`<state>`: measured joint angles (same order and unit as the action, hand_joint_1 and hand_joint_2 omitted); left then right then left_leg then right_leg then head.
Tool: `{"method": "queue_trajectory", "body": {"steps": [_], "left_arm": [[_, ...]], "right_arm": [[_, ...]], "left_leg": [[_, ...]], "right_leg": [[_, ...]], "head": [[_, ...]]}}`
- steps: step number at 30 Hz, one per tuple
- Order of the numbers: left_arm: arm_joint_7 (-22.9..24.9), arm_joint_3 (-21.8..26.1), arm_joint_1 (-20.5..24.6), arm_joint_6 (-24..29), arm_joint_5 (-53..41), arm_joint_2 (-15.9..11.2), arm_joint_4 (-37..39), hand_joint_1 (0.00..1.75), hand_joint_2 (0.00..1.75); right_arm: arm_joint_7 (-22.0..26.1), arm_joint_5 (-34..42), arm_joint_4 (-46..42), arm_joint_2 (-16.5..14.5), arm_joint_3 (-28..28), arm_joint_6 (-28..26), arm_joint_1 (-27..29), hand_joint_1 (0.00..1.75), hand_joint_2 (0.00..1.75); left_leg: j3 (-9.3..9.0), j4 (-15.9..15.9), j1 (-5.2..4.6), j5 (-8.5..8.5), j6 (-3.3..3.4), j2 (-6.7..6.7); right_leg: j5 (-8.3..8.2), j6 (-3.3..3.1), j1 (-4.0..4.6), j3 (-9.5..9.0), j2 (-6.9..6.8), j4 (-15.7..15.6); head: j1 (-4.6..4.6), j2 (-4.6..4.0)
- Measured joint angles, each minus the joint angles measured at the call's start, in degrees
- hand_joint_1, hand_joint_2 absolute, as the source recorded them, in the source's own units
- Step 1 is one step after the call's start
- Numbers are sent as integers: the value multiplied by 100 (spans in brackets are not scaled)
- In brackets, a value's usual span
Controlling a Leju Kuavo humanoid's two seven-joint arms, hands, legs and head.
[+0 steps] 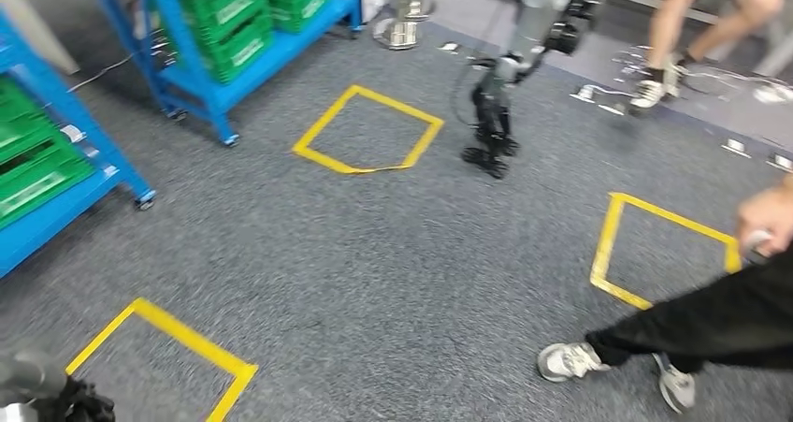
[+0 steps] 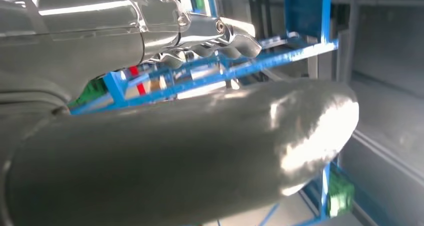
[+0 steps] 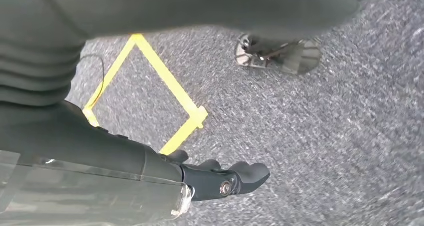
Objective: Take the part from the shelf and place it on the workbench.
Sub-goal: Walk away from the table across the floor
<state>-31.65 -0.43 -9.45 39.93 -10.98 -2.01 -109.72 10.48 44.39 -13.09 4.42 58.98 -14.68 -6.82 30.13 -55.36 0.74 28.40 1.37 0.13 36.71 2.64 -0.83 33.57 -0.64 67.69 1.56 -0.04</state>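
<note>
Right arm: not in the head view; the silver and black limb at the top is another robot standing on the grey carpet.
Right hand (image 1: 490, 139): points down at the floor, dark fingers (image 3: 247, 175) curled loosely inward with nothing in them; a yellow tape square (image 1: 367, 129) lies on the carpet just to its left.
Left hand (image 2: 220, 35): silvery-grey fingers curled in, nothing visible between them, though the thick thumb covers much of the wrist picture, so whether it is fully closed I cannot tell.
Left arm: low, at the bottom left corner of the head view.
Shelf (image 1: 201, 71): blue racks holding green crates (image 1: 229, 20), well off to the left of the right hand; blue frame also beyond the left hand.
Part: cannot be made out in either hand or on the racks.
People: a crouching person's shoe (image 1: 564, 360) and dark trouser leg near the right side; another person's legs at the top right of the head view.
</note>
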Motion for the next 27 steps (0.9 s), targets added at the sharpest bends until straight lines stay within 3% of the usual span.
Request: {"method": "queue_trajectory", "body": {"steps": [1, 2, 3, 6, 8, 9, 10, 12, 14, 16, 17, 18, 19, 20, 21, 23, 25, 27], "left_arm": [[22, -4, 1, 0, -7, 0, -2, 0, 0], [51, -10, 0, 0, -22, 0, -3, 0, 0], [82, -19, -1, 0, -43, 0, -7, 0, 0], [144, -65, -8, -2, -83, 4, -32, 0, 0], [152, -102, -12, -4, -94, 7, -42, 0, 0], [155, -119, -13, -5, -105, 7, -44, 0, 0], [157, -131, -14, -5, -120, 7, -46, 0, 0], [157, -147, 11, -5, -149, 5, -45, 0, 0], [155, -168, 52, -6, -167, 4, -34, 0, 0], [157, -185, 66, -7, -175, 4, -25, 0, 0], [158, -189, 64, -7, -176, 4, -22, 0, 0], [160, -191, 65, -7, -179, 4, -18, 0, 0], [160, -195, 66, -7, -181, 4, -15, 0, 0], [158, -202, 69, -7, -182, 4, -11, 0, 0], [153, -213, 70, -7, -183, 5, -9, 0, 0], [134, -232, 66, -5, -183, 6, -7, 0, 0], [106, -240, 59, -4, -183, 7, -7, 0, 0], [80, -245, 61, -4, -183, 6, -12, 0, 0]], "right_arm": [[-18, -2, 0, -2, 1, 2, 8, 0, 175], [-47, -6, 0, -4, 1, 7, 14, 0, 175], [-83, -13, 0, -3, 2, 12, 14, 0, 175], [-155, -33, 0, 37, 4, 31, 3, 0, 175], [-162, -27, 0, 72, 4, 39, -26, 0, 175], [-155, -20, -1, 78, 4, 43, -45, 0, 175], [-143, -13, -1, 78, 4, 44, -66, 0, 175], [-110, -9, -9, 69, 4, 52, -83, 0, 175], [-90, -9, -19, 61, 5, 62, -72, 0, 175], [-78, -8, -24, 60, 6, 64, -39, 0, 175], [-71, -7, -25, 56, 6, 65, -25, 0, 175], [-63, -6, -27, 53, 6, 66, -19, 0, 175], [-55, -5, -30, 48, 6, 67, -19, 0, 175], [-49, -4, -31, 44, 6, 68, -23, 0, 175], [-44, -1, -31, 55, 6, 68, -28, 0, 175], [-33, 4, -31, 69, 6, 69, -38, 0, 175], [-26, 8, -33, 70, 6, 75, -39, 0, 175], [-26, 11, -33, 68, 6, 81, -25, 0, 175]], "left_leg": [[0, 0, -17, -4, 7, -85], [-5, 0, -32, -7, 12, -172], [-12, 1, -44, -10, 16, -261], [-33, 14, -50, -23, 20, -515], [-23, 24, -40, -37, -6, -658], [-14, 36, -42, -48, -31, -728], [-2, 36, -43, -53, -44, -714], [93, -124, -59, 85, -83, -383], [391, -740, -44, 470, -148, -32], [737, -1468, 5, 769, -233, -5], [798, -1596, 26, 759, -273, -1], [744, -1493, 47, 640, -311, 20], [579, -1175, 67, 444, -348, 83], [365, -761, 82, 261, -391, 249], [188, -414, 92, 133, -392, 414], [31, -80, 83, 72, -302, 627], [53, -87, 56, 77, -164, 511], [71, -83, 48, 47, -89, 356]], "right_leg": [[74, -25, 10, 158, 16, 307], [24, -63, 27, 224, 30, 393], [-143, -116, 55, 182, 58, 230], [-793, -314, 173, -323, 324, -1032], [-903, -387, 222, -492, 399, -1428], [-908, -404, 228, -508, 343, -1464], [-939, -403, 218, -529, 275, -1514], [-1011, -396, 186, -574, 149, -1632], [-1046, -388, 161, -582, 31, -1686], [-1042, -381, 139, -568, -91, -1680], [-1031, -366, 123, -565, -148, -1668], [-1015, -341, 104, -564, -200, -1647], [-990, -306, 80, -566, -246, -1616], [-956, -259, 65, -569, -284, -1568], [-910, -212, 61, -569, -315, -1512], [-845, -142, 77, -583, -377, -1444], [-828, -113, 69, -601, -454, -1447], [-674, -64, 34, -553, -333, -1301]], "head": [[35, 0], [62, 0], [81, 0], [102, 0], [123, 0], [138, 0], [156, 0], [147, 0], [81, 0], [3, 0], [-21, 0], [-41, 0], [-57, 0], [-81, 0], [-125, 0], [-149, 0], [-101, 0], [-66, 0]]}}
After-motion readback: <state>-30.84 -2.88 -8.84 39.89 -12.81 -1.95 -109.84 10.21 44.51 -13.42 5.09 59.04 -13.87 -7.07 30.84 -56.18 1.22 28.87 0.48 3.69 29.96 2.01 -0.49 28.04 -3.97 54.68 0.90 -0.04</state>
